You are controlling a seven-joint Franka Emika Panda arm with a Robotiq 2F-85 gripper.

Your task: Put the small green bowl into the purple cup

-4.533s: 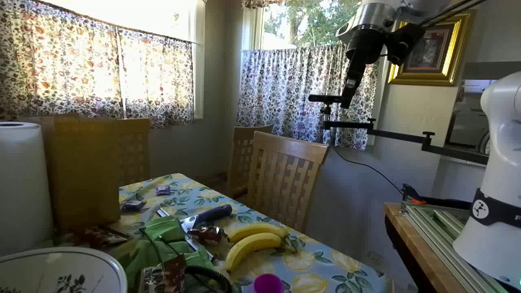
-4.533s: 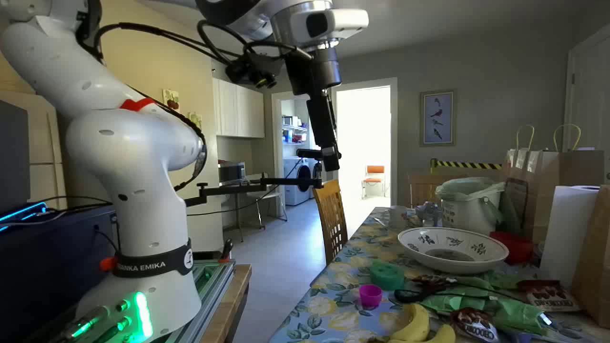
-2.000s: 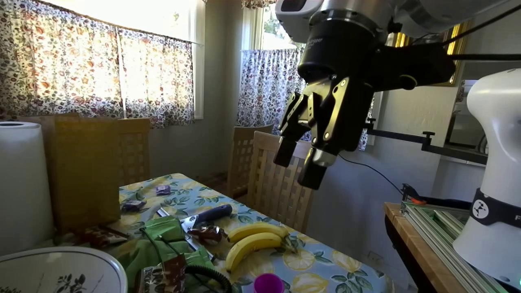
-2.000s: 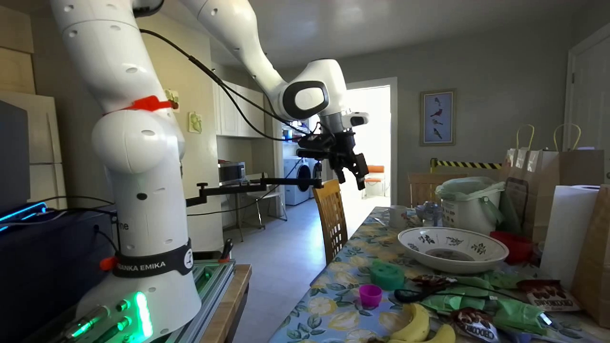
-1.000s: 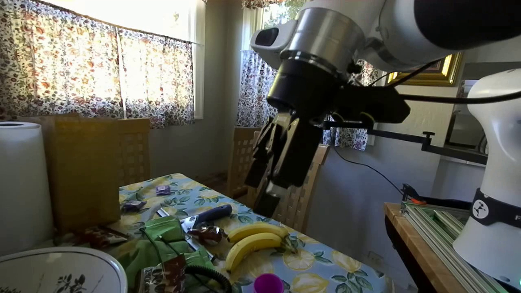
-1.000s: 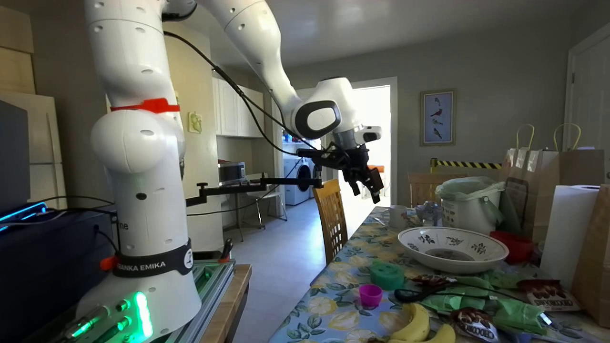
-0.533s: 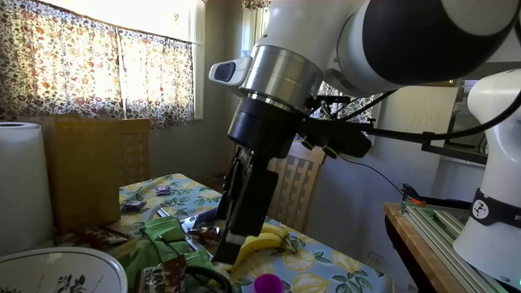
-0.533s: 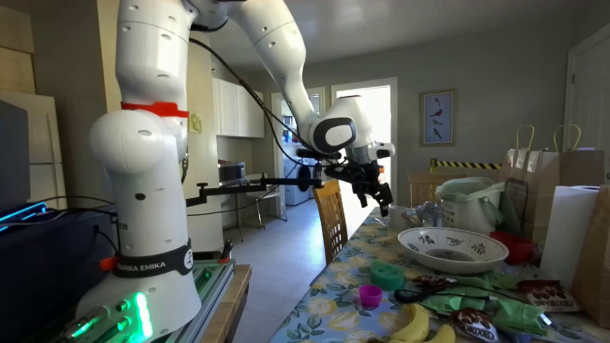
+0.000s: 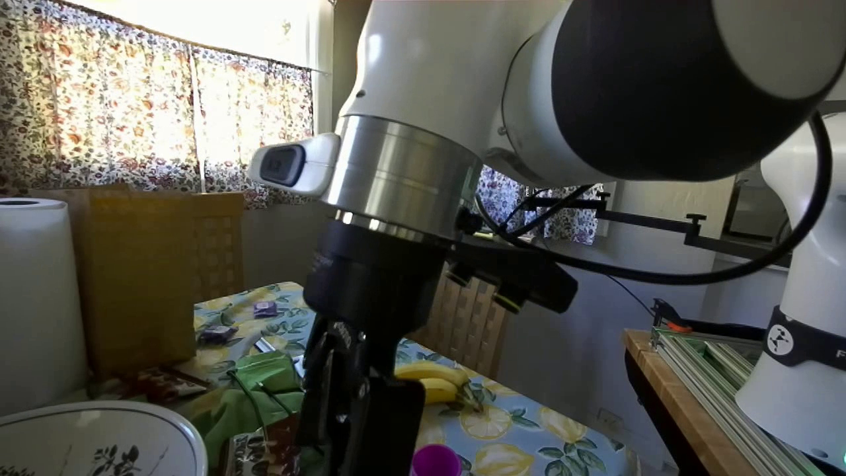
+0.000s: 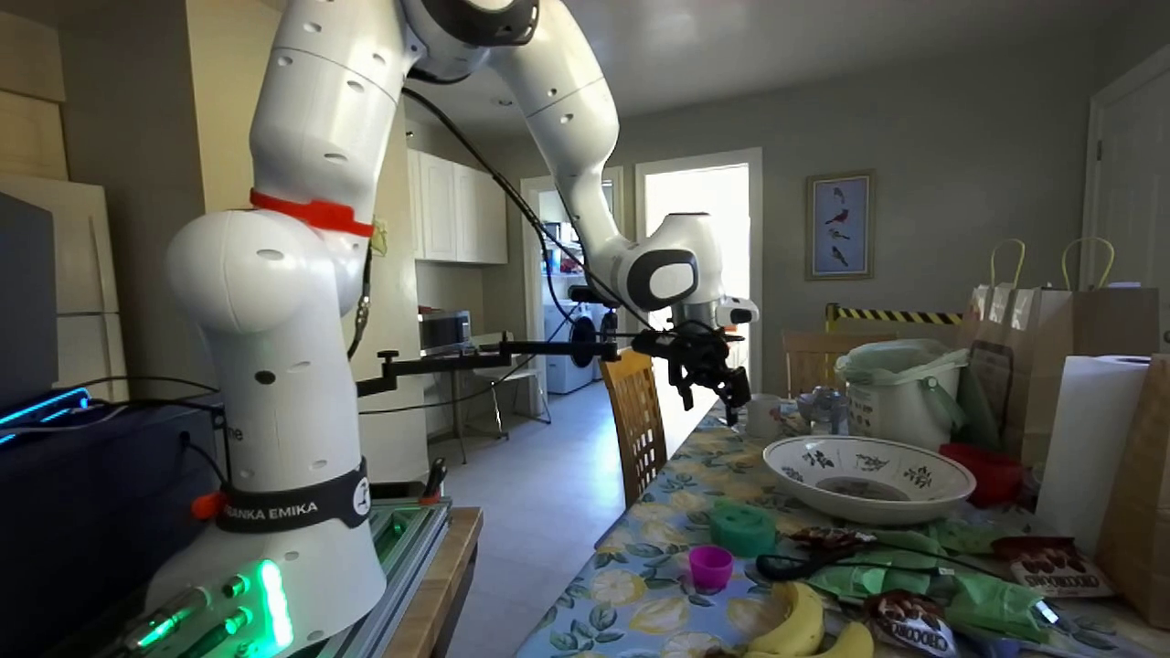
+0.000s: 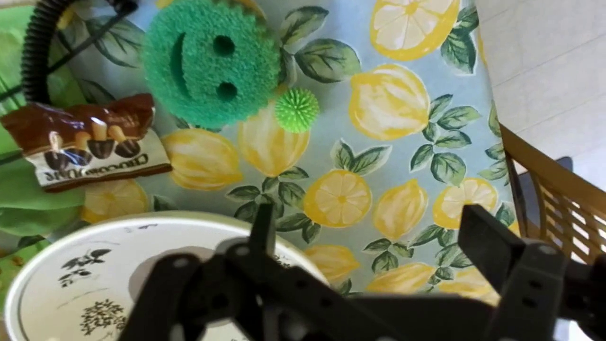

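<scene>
Currently: one gripper (image 11: 367, 225), fingers set wide with nothing between, presumably spread to straddle the small green spiky ball (image 11: 297, 110), likely the task's "bowl", which lies in the wrist view just right of a green sponge (image 11: 208, 66). One purple cup (image 10: 710, 570), in an exterior view upright at the sponge's near left, mouth up, apparently to receive it.

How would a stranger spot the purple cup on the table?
In an exterior view, find the big white bowl. Lower left of it sits a round green sponge. Just lower left of that stands the purple cup, its vivid magenta setting it apart from the sponge and yellow bananas.
</scene>
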